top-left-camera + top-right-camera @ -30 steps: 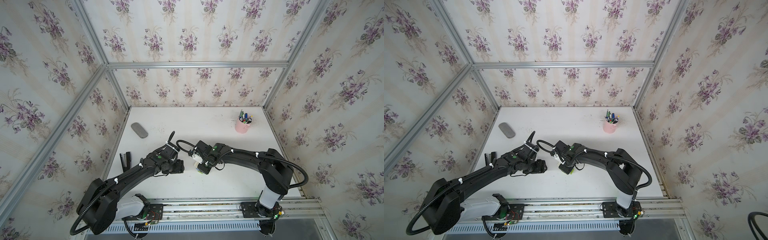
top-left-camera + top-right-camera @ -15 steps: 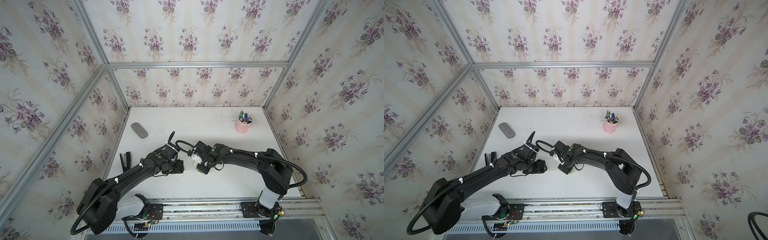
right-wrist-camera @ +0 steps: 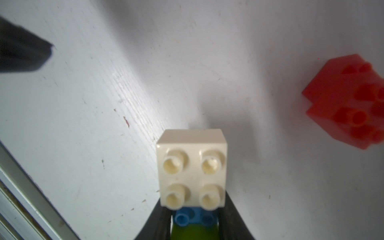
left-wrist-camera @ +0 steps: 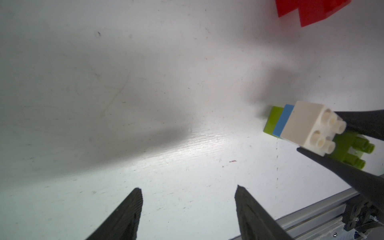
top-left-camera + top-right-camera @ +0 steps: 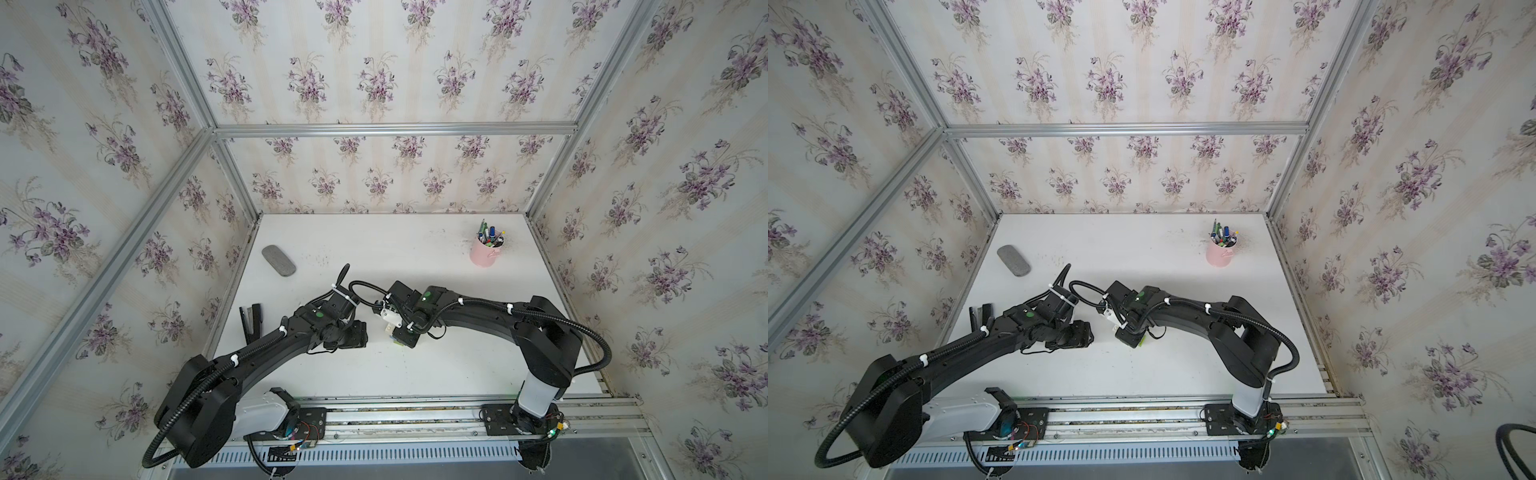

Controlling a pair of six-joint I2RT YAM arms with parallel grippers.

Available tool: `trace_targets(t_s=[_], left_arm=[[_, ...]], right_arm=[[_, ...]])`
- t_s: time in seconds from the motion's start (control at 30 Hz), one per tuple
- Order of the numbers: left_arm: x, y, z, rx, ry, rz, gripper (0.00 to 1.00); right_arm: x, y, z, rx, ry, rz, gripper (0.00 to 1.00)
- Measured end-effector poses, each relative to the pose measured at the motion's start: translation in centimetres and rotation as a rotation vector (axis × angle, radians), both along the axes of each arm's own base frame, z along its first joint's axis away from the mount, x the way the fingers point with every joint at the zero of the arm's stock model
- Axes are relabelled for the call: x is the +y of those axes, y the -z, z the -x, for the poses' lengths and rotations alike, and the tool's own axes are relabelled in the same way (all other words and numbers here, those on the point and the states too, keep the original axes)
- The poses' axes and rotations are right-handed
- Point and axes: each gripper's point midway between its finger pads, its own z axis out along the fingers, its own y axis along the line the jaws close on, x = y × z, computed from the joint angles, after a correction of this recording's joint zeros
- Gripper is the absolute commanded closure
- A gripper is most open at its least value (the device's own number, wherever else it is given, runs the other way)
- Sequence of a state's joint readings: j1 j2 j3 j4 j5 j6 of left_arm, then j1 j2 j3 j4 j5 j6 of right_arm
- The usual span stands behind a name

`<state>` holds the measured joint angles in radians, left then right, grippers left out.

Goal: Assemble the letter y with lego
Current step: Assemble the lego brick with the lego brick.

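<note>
My right gripper (image 3: 193, 199) is shut on a joined stack of lego. A cream-white brick (image 3: 192, 168) faces the right wrist camera, with a blue brick (image 3: 193, 218) and a lime-green brick (image 3: 194, 233) behind it between the fingers. In the left wrist view the stack (image 4: 299, 124) rests low on the white table, with a second green brick (image 4: 353, 151) on its far side. Two joined red bricks (image 3: 345, 104) lie apart on the table. My left gripper (image 4: 188, 189) is open and holds nothing, a short way from the stack. In both top views the grippers (image 5: 353, 334) (image 5: 401, 334) face each other near the table's middle front.
A pink pen cup (image 5: 484, 253) stands at the back right. At the back left lies a grey oval pad (image 5: 278, 260). A black stapler-like tool (image 5: 251, 322) lies by the left wall. The metal rail (image 5: 415, 411) runs along the front edge.
</note>
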<state>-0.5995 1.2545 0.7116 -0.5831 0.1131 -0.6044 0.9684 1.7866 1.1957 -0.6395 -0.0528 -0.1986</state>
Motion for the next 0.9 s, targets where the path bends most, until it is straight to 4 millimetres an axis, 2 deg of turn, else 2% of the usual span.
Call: trace_targets(t_s=[0.3, 0.63, 0.9], left_arm=[[0.2, 0.3, 0.1, 0.005, -0.005, -0.004, 0.28], [0.3, 0.3, 0.0, 0.001, -0.011, -0.001, 0.28], [0.4, 0.1, -0.1, -0.005, -0.014, 0.003, 0.28]], right_arm=[[0.1, -0.2, 0.4, 0.008, -0.049, -0.003, 0.78], [0.8, -1.4, -0.1, -0.018, -0.068, -0.034, 0.78], [0.5, -0.9, 0.1, -0.009, -0.072, -0.020, 0.78]])
